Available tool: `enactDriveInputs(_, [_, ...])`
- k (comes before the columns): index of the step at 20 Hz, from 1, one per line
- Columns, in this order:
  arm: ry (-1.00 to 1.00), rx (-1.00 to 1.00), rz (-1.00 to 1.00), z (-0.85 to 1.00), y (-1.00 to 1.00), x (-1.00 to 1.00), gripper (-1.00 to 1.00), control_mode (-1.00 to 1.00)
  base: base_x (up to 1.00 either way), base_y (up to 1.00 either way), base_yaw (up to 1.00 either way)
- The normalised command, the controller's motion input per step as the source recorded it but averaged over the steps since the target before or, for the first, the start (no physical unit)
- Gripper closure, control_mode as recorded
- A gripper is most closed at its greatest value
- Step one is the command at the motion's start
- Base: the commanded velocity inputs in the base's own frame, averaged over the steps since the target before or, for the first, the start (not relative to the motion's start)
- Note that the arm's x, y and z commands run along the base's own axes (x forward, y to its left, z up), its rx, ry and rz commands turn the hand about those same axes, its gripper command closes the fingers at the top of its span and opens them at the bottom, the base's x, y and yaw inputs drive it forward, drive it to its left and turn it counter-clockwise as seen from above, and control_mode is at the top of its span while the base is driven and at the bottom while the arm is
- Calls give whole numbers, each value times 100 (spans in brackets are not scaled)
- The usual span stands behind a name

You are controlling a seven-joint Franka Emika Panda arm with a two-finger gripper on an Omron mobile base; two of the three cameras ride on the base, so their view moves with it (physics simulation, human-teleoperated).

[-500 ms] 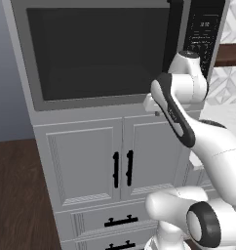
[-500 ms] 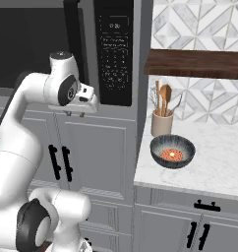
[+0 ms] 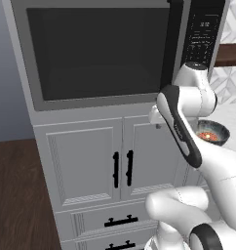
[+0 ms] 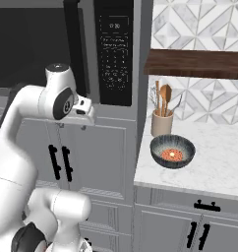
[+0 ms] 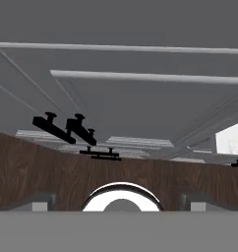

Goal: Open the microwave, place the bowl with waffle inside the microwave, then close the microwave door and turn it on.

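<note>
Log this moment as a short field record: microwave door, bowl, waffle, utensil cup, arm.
microwave door: shut, dark glass, black bar handle at its right edge
keypad panel: right of the door
bowl: upright on the white counter, right of the microwave
waffle: orange-brown piece inside the bowl
utensil cup: behind the bowl, holds wooden spoons
arm: raised before the cabinet doors below the microwave
jaws: state cannot be told

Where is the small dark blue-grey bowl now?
The small dark blue-grey bowl sits on the white marble counter in the right base view, just in front of the tan utensil cup, right of the microwave.
</note>
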Motion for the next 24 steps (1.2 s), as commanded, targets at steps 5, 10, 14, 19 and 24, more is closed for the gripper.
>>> enactDriveInputs(5, [-4, 0, 0, -47, 3, -66, -100, -100, 0, 0, 0])
enactDriveInputs(10, [0, 0, 0, -25, 1, -48, -100, -100, 0, 0, 0])
enactDriveInputs(14, [0, 0, 0, -3, 1, -9, -100, 100, -7, 0, 1])
enactDriveInputs(19, [0, 0, 0, 0, 0, 0, -100, 100, 0, -24, 18])
enactDriveInputs(24, [0, 0, 0, 0, 0, 0, -100, 100, 0, -49, 27])
